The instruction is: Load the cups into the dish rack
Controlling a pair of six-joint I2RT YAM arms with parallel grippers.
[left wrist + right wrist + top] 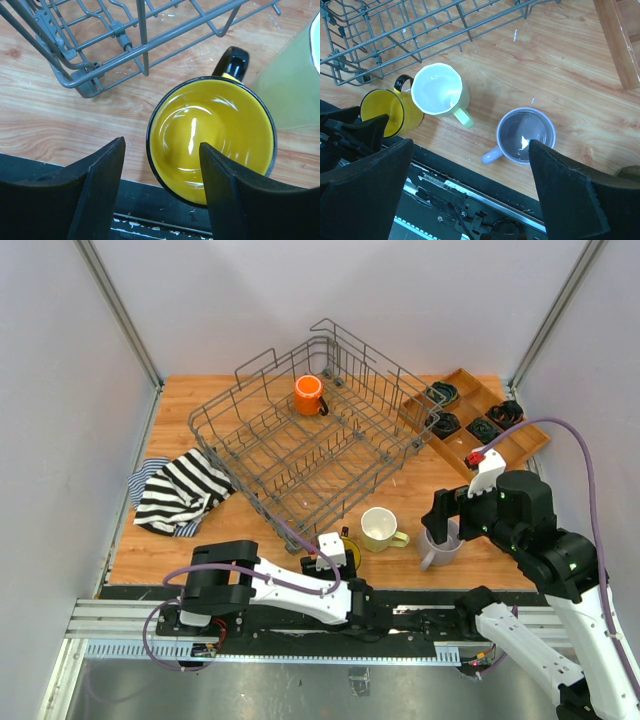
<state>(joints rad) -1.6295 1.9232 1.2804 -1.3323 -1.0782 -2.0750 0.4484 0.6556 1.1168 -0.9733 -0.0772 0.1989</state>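
Yellow mug is set upright, handle toward dish rack; left gripper is spread apart at its rim, right gripper wide apart.

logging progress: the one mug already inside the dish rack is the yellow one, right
Not quite: the one mug already inside the dish rack is the orange mug, seen in the top view. The yellow mug stands outside it.

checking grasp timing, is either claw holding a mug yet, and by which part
Nothing is held. The left claw is open, straddling the rim of the yellow ceramic mug without clamping it; the right claw hangs open above the lavender-grey mug.
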